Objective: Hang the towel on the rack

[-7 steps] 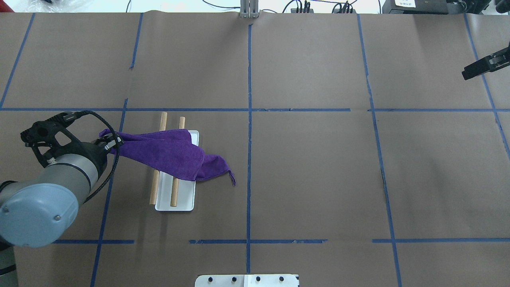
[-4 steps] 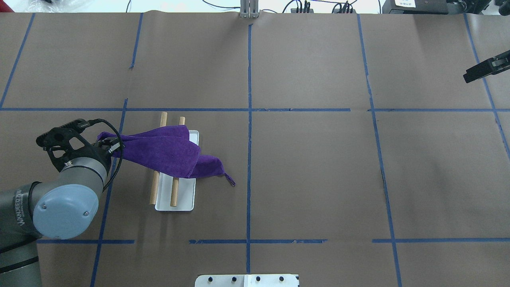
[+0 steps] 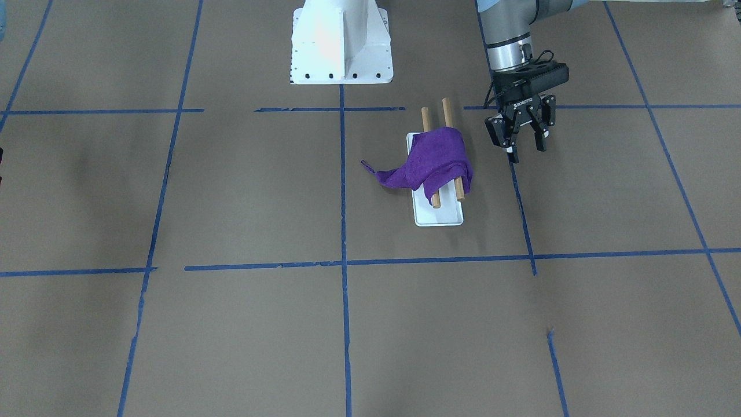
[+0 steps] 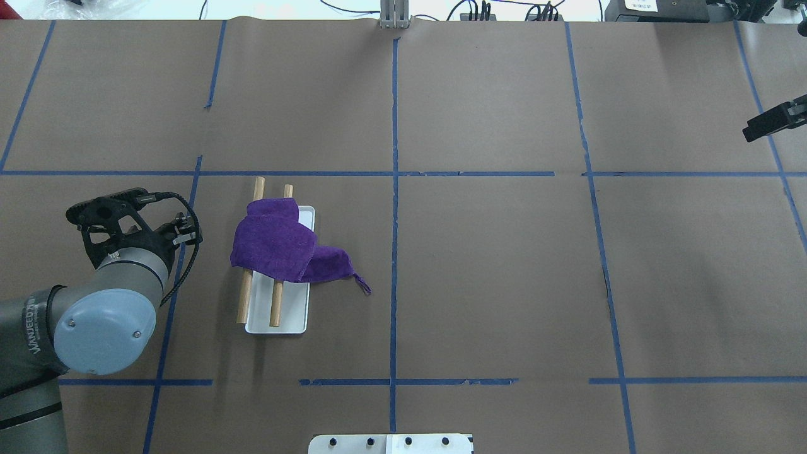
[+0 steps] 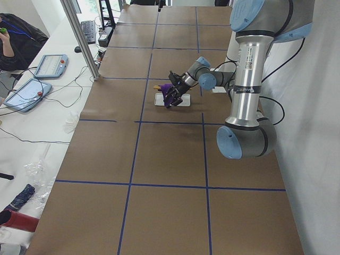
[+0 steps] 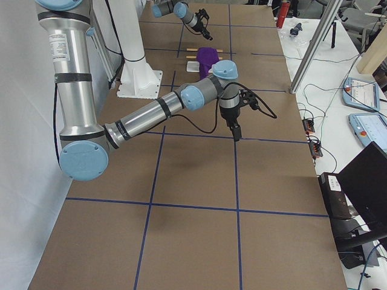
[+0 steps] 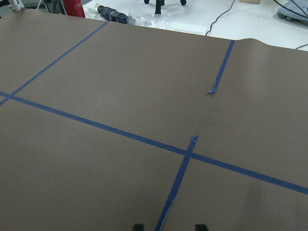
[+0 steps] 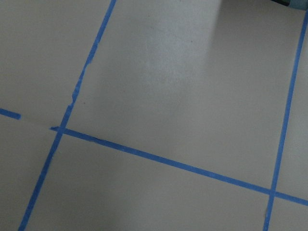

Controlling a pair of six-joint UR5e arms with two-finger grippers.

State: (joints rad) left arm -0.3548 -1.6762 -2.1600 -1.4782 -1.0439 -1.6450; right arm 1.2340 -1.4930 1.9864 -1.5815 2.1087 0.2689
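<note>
The purple towel lies draped over the rack's two wooden dowel rods, and one end trails onto the table on the right beside the white base. In the front-facing view the towel covers the middle of the rods above the base. My left gripper is open and empty, a short way to the side of the rack; it also shows in the overhead view. Its fingertips stand apart. My right gripper hangs far off at the table's right edge; it is open.
The white robot pedestal stands at the near table edge to the right of the rack. Blue tape lines divide the brown paper table cover. Cables lie along the far edge.
My left gripper has let go of the towel's end, which has dropped over the rods. The gripper has opened and stays left of the rack. The right gripper has drifted a little further right.
</note>
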